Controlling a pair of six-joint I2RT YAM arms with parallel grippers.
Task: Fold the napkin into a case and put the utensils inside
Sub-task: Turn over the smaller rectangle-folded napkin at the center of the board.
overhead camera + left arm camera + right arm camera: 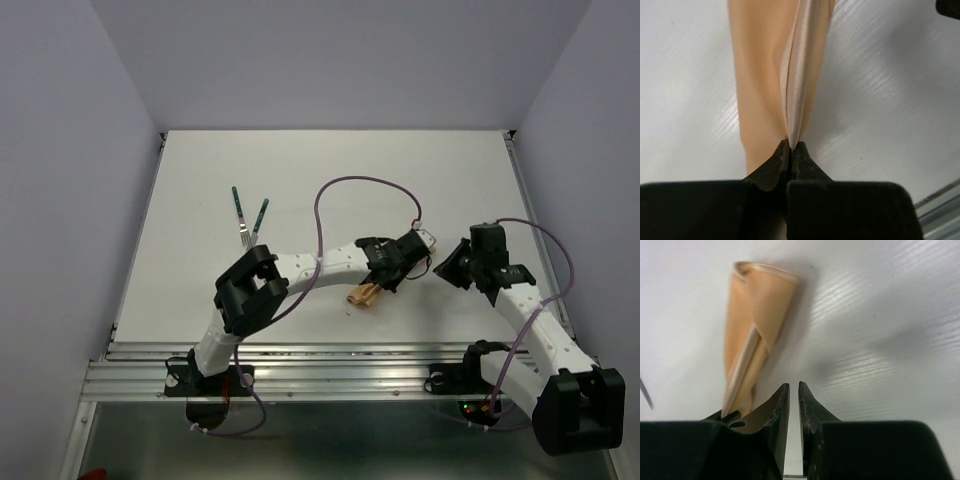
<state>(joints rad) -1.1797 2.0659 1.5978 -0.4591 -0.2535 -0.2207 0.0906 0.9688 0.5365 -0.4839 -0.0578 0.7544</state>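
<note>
Left claw (791, 146): clamped together on a raised fold of the case (760, 75), at its near end.
Case: narrow peach-tan pouch lying on the white counter (400, 170).
Right claw (794, 387): fingers slightly apart with nothing between them, just beside the case's other end.
Utensils (248, 218): two green-handled pieces, farther back on the left, well apart from the case.

Left jaws pinched tight on the case (765, 75), no gap to pass. Right jaws close by, narrow slot only, case lying just left of them. Open table (330, 170) beyond both jaws. Utensils (246, 232) well left of left jaws.
</note>
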